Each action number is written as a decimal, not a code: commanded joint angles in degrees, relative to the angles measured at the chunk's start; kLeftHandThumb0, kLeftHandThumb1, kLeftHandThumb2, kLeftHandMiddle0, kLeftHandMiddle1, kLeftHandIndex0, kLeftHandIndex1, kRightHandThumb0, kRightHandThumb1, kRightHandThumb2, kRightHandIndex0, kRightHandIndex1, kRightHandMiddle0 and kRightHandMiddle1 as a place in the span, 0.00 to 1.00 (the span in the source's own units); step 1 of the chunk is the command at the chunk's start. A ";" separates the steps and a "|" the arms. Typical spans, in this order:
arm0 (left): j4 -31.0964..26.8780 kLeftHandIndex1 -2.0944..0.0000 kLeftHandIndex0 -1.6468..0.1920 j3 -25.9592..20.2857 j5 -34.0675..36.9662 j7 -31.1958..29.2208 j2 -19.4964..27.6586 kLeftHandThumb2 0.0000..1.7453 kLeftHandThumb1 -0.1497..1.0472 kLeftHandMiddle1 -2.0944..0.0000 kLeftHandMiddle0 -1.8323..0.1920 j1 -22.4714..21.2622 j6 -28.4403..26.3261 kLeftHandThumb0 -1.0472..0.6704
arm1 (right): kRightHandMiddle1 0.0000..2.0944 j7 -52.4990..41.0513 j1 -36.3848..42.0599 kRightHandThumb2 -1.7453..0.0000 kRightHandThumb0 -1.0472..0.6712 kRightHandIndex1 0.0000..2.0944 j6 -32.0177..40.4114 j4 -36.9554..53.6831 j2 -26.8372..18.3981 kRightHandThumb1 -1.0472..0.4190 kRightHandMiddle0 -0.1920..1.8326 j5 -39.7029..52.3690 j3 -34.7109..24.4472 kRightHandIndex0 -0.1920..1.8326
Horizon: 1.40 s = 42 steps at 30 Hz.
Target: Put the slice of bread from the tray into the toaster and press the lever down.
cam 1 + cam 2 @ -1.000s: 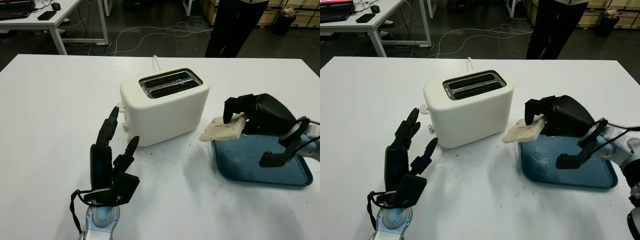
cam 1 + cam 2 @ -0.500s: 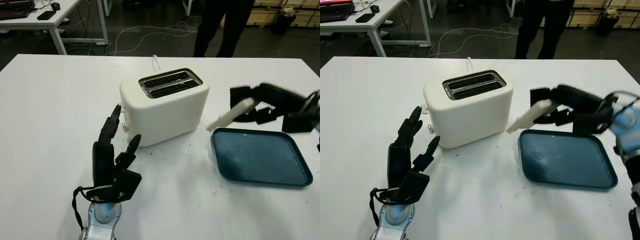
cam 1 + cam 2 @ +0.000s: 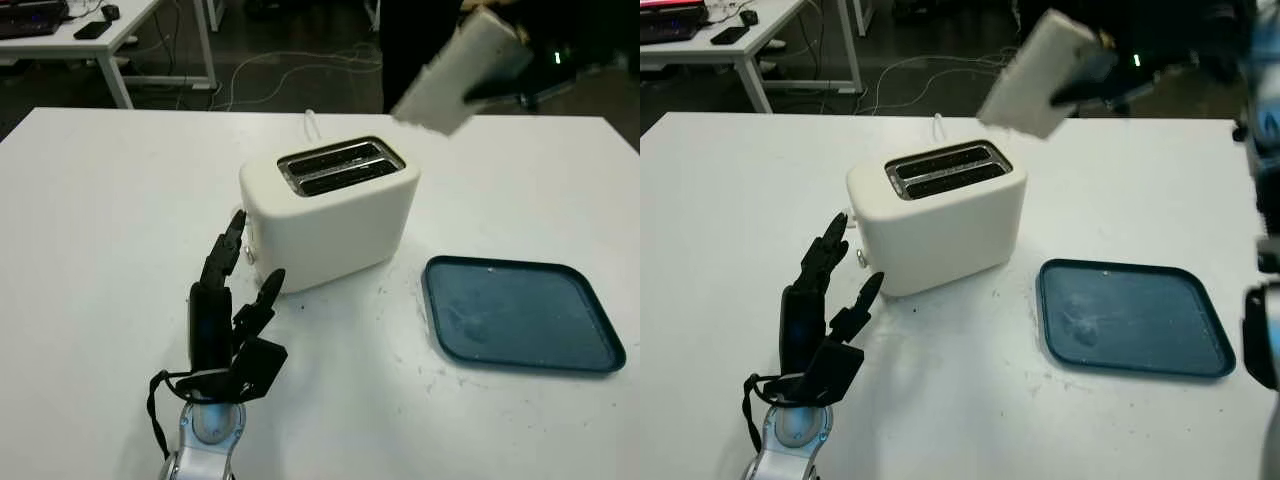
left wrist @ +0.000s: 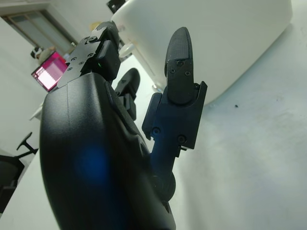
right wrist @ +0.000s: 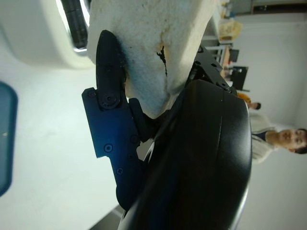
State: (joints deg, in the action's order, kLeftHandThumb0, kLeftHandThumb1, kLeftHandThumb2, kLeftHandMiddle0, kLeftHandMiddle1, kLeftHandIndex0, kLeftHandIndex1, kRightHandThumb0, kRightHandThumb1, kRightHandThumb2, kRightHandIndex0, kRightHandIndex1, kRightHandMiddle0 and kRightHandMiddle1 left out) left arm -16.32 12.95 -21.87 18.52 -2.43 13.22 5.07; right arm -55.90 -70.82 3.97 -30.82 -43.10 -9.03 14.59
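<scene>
White bread slice (image 3: 1038,75) is hanging tilted in the air above and to the right of the cream toaster (image 3: 330,210), pinched by the right hand (image 5: 144,120). Holding nothing, the left hand (image 3: 228,320) is waiting just beside the toaster's lever end; the blue tray (image 3: 520,315) is lying on its other side.

A robotics lab or workshop: a white test table (image 3: 120,200), loose cables (image 3: 290,70) across the dark floor, a desk (image 3: 90,40) with electronics at upper left.
</scene>
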 commanded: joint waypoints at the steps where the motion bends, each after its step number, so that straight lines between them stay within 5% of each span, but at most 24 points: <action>1: -0.04 1.00 0.74 0.26 0.14 0.14 -1.13 0.14 0.89 0.75 0.84 0.24 0.65 0.31 | 0.83 0.28 -4.28 0.75 0.41 0.83 -0.05 -2.02 2.17 0.09 0.41 -2.24 1.36 0.56; 9: 0.77 1.00 0.73 -0.03 -0.04 1.01 -1.08 0.15 0.89 0.74 0.83 0.39 1.97 0.31 | 0.83 1.35 -10.75 0.78 0.48 0.83 3.23 -5.29 9.69 0.09 0.41 -9.04 4.90 0.54; 20: 2.02 1.00 0.73 -0.66 0.67 1.44 -1.14 0.16 0.89 0.73 0.84 -0.17 3.19 0.30 | 0.83 6.72 -14.63 0.82 0.32 0.83 -5.84 -25.65 18.22 0.09 0.56 -14.12 8.44 0.64; 42: 1.48 1.00 0.73 -1.74 0.08 0.60 -0.57 0.16 0.89 0.72 0.84 -1.56 2.03 0.29 | 0.83 4.01 -16.24 0.82 0.34 0.83 -5.60 -30.34 17.26 0.09 0.54 -14.62 7.20 0.62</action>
State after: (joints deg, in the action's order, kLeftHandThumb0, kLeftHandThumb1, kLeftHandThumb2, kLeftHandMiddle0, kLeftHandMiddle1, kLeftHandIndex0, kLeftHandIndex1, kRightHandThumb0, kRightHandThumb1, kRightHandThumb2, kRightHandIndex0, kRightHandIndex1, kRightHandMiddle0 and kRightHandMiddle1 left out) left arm -14.56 11.38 -21.34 19.33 -2.51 12.40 7.15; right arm -51.50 -85.07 -2.47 -60.99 -25.12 -23.46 22.47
